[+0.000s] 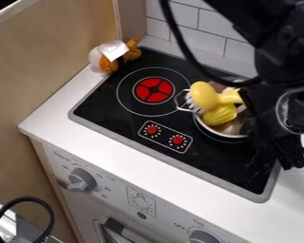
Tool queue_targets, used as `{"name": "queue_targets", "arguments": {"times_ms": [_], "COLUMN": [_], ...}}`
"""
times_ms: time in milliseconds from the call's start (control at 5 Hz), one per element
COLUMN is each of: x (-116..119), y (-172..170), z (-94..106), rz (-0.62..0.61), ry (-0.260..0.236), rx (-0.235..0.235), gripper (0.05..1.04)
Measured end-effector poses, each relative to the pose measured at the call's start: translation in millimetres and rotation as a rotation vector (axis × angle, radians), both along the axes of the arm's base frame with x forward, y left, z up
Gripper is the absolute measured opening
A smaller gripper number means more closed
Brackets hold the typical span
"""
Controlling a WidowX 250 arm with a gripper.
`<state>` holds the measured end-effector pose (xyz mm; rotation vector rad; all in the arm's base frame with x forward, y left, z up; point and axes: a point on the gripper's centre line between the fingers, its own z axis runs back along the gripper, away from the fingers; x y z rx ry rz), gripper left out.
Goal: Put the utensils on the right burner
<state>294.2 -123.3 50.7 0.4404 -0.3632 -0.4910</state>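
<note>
Black cooktop (pixel 107 111): yellow brush (pixel 206 96) at pot (pixel 219 134), view-left of tool (pixel 282 149), handle pointing toolward; tool's opening and hold, cannot tell.

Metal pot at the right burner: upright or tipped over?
Upright: the pot shows its open mouth facing up, and its wire handle juts sideways over the stovetop.

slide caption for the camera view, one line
Yellow utensils at the pot on the right burner, arm overhead; plush toy by the stove's far-left corner.
</note>
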Motion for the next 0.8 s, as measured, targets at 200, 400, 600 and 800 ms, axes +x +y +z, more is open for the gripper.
{"name": "queue_targets", "arguments": {"times_ms": [200, 400, 600, 800], "x": [2, -7, -12, -21], "y": [5, 6, 5, 5], "z": [-0.1, 7.6, 18.2, 28.4], "rz": [0.005, 0.009, 0.006, 0.02], "ry": [0.009, 0.023, 0.029, 0.065], "rx": [0.004, -0.017, -0.029, -0.023], "gripper": [0.218, 0.46, 0.756, 0.985]}}
